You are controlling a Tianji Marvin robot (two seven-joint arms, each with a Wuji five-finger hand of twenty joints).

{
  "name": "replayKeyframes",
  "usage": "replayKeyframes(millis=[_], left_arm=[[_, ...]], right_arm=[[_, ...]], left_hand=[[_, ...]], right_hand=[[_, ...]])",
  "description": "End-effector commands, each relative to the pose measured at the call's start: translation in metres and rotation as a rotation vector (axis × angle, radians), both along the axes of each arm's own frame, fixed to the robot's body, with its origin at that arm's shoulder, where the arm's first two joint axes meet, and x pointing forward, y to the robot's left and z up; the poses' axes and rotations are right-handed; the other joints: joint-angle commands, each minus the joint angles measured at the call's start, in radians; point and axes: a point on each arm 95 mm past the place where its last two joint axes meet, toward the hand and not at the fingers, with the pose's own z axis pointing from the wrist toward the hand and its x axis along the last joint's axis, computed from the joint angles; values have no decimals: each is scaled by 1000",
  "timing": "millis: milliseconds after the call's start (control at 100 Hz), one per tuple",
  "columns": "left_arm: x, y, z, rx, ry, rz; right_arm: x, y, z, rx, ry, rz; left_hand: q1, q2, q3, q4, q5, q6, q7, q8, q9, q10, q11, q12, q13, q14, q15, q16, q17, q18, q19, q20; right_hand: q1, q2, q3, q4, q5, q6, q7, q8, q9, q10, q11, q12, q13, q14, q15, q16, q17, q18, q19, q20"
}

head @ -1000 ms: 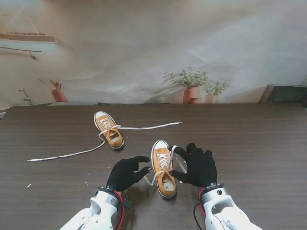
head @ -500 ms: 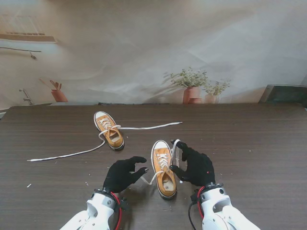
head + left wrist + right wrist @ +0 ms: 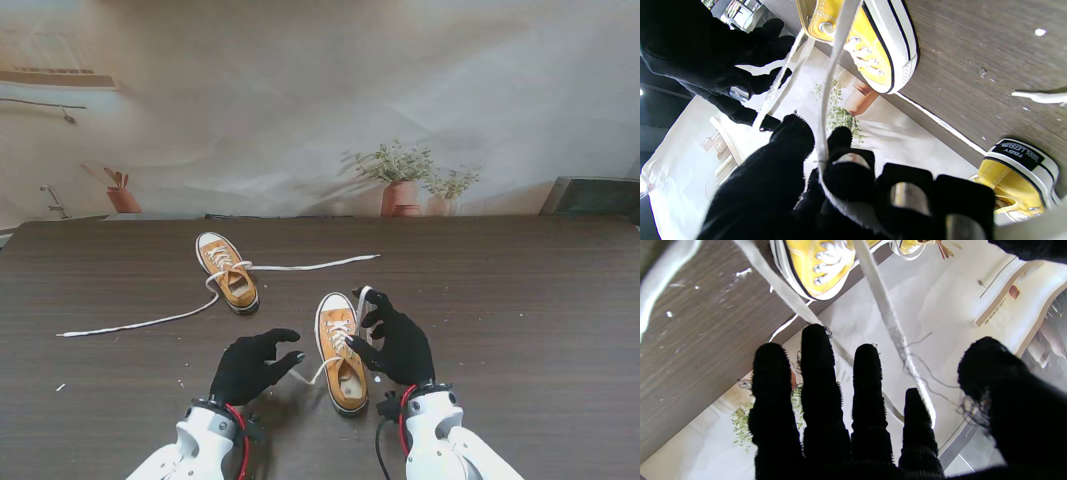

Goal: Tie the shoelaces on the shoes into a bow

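The near yellow shoe (image 3: 341, 352) (image 3: 873, 40) (image 3: 816, 266) lies between my two black-gloved hands, toe pointing away from me. My left hand (image 3: 255, 365) (image 3: 840, 193) holds one white lace strand (image 3: 830, 66) in its fingers, and the strand runs slack to the eyelets. My right hand (image 3: 395, 342) (image 3: 857, 423) is at the shoe's right side. The other lace (image 3: 363, 300) (image 3: 887, 313) is lifted and caught at its index finger, with the remaining fingers stretched and the thumb apart. The far yellow shoe (image 3: 227, 270) (image 3: 1017, 180) lies untied.
The far shoe's long lace (image 3: 140, 322) trails left across the dark wooden table (image 3: 520, 300), and its other end (image 3: 320, 264) runs right. Small white crumbs dot the table. Potted plants (image 3: 400, 185) stand beyond the far edge.
My right hand has shifted left toward the near shoe, fingers curling around the raised lace. My left hand drew slightly back toward me, keeping its strand.
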Motion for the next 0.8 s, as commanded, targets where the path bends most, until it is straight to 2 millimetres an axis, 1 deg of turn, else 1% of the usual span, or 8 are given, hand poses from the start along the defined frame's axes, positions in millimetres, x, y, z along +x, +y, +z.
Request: replayKeyframes(millis=[0, 230, 470, 570, 610, 690, 730, 790], left_arm=[[0, -2, 3, 1, -1, -7], [2, -3, 3, 1, -1, -9], [3, -2, 4, 1, -2, -7], [4, -1, 6, 3, -9, -7], [5, 0, 6, 6, -13, -8], [6, 3, 8, 13, -18, -10], [7, 4, 10, 14, -21, -10], [8, 5, 11, 14, -23, -12]], right_arm=[[2, 5, 0, 38, 21, 9], [1, 15, -1, 269, 102, 12], [-1, 25, 5, 464, 172, 10], [-1, 26, 9, 559, 229, 1], [-1, 25, 11, 594, 249, -3], [0, 23, 13, 650, 292, -1], [0, 23, 13, 675, 314, 4], [-1, 24, 14, 702, 338, 10]], left_hand=[[31, -7, -29, -16, 10, -15, 6, -13, 43, -8, 16, 20, 27, 22, 44, -17, 36, -192, 263, 14], [40, -2, -42, -15, 14, -18, 15, -11, 43, -9, 16, 20, 27, 22, 45, -17, 36, -192, 263, 15], [50, 1, -62, -13, 15, -22, 23, -11, 43, -9, 16, 20, 27, 22, 45, -17, 36, -192, 263, 15], [53, 4, -68, -12, 16, -22, 25, -12, 43, -9, 16, 20, 27, 22, 45, -17, 35, -192, 263, 15], [54, 6, -70, -11, 17, -22, 26, -11, 43, -9, 16, 21, 27, 22, 45, -17, 35, -192, 263, 15], [56, 7, -75, -11, 16, -23, 28, -12, 43, -10, 16, 21, 27, 22, 45, -17, 36, -192, 263, 14], [57, 9, -78, -10, 18, -23, 29, -12, 43, -10, 16, 21, 27, 22, 45, -17, 35, -192, 263, 14], [60, 10, -82, -10, 18, -25, 31, -12, 43, -10, 16, 21, 27, 22, 45, -17, 35, -191, 263, 14]], right_hand=[[33, -18, 50, -17, 32, -33, 10, 26, 27, 3, -26, -15, 30, 2, -36, -21, -1, -34, -12, -31], [70, -17, 87, -8, 53, -62, 14, 46, 15, -13, -79, -35, -47, -28, -122, -50, -107, -107, -57, -96], [130, -75, 171, 0, 143, -25, 37, 70, 122, -44, -88, -42, 21, -60, -95, -57, -57, -126, -23, -121], [172, -126, 176, -106, 208, 27, 21, 75, 221, -53, -106, -69, 50, -65, -94, -57, -44, -120, -3, -136], [194, -138, 172, -133, 237, 38, 13, 75, 261, -53, -106, -75, 65, -72, -78, -46, -37, -118, 20, -129], [225, -148, 161, -150, 296, 56, 5, 75, 314, -42, -65, -67, 106, -64, -23, -13, -15, -97, 61, -101], [227, -145, 155, -150, 324, 69, 0, 77, 327, -33, -19, -60, 127, -45, 19, 13, -3, -61, 89, -65], [208, -137, 151, -142, 403, 84, 8, 84, 329, -17, 87, -6, 152, -22, 119, 69, 13, -6, 156, 37]])
